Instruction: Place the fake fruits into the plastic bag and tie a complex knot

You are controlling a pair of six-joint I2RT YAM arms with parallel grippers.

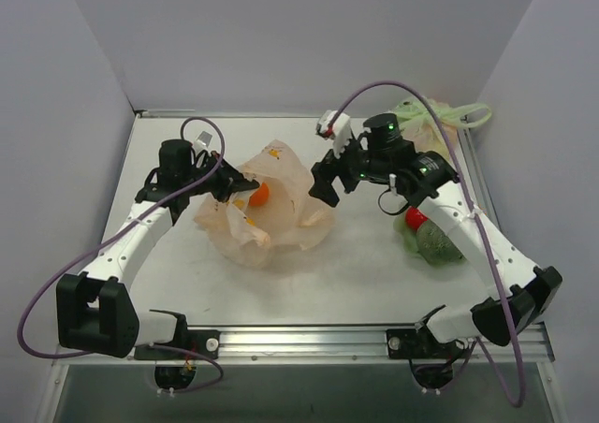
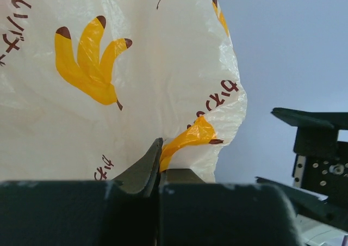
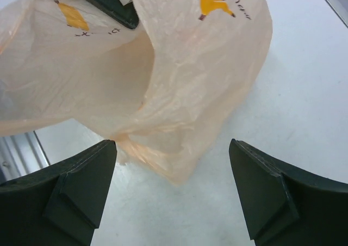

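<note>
The peach plastic bag point(image 1: 267, 208) with yellow banana prints lies mid-table, its mouth held up on the left. My left gripper point(image 1: 227, 187) is shut on the bag's rim film point(image 2: 179, 142). An orange fruit point(image 1: 258, 195) shows inside the open mouth. My right gripper point(image 1: 323, 184) is open and empty, hovering just right of the bag; the bag fills the right wrist view point(image 3: 163, 77) between and beyond its fingertips point(image 3: 92, 170). A red fruit point(image 1: 416, 219) and the dark green bumpy fruit point(image 1: 438, 243) lie on the table under the right arm. No knot is visible.
A pale green bag with green handles point(image 1: 440, 119) sits at the back right corner. White walls close the table on the left, back and right. A metal rail point(image 1: 309, 334) runs along the near edge.
</note>
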